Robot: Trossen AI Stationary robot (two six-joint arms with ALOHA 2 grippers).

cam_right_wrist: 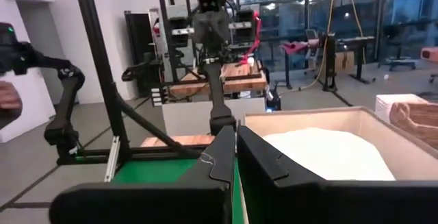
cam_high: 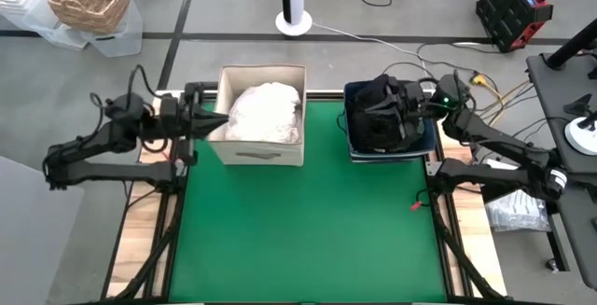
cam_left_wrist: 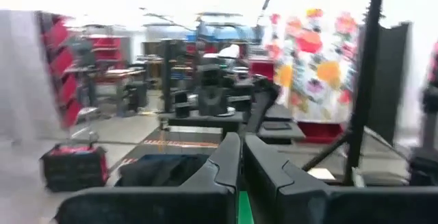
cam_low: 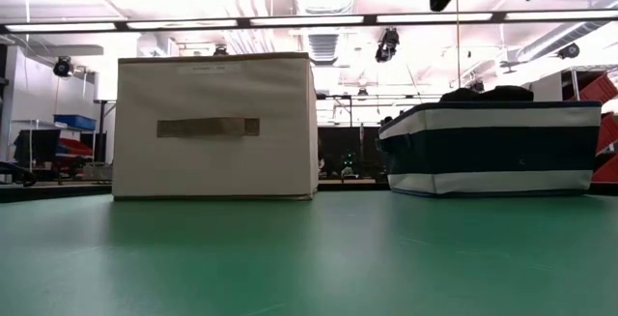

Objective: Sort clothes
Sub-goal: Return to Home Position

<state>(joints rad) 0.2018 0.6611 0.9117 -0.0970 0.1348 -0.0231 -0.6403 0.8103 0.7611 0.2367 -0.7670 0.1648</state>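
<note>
The white clothes (cam_high: pixel 266 109) lie heaped in the beige box (cam_high: pixel 256 151), which stands at the far edge of the green table (cam_high: pixel 308 230), left of centre. The dark clothes (cam_high: pixel 378 118) fill the navy bin (cam_high: pixel 387 154), at the far edge on the right, apart from the box. In the low view they show as a low dark mound (cam_low: pixel 488 93) just above the bin's white-striped rim (cam_low: pixel 492 113), while the box (cam_low: pixel 212 128) stands upright to the left with its handle strap facing near.

The left pincer (cam_high: pixel 207 118) hangs at the box's left side, pointing right. The left wrist view shows its fingers (cam_left_wrist: pixel 219 166) closed together and empty. The right pincer (cam_high: pixel 406 109) hovers over the right part of the bin, above the dark clothes, pointing left. In the right wrist view its fingers (cam_right_wrist: pixel 219 155) are likewise closed, gripping nothing. That view looks across to the open box with the white heap (cam_right_wrist: pixel 328 152) inside, and to the left arm beyond it.
</note>
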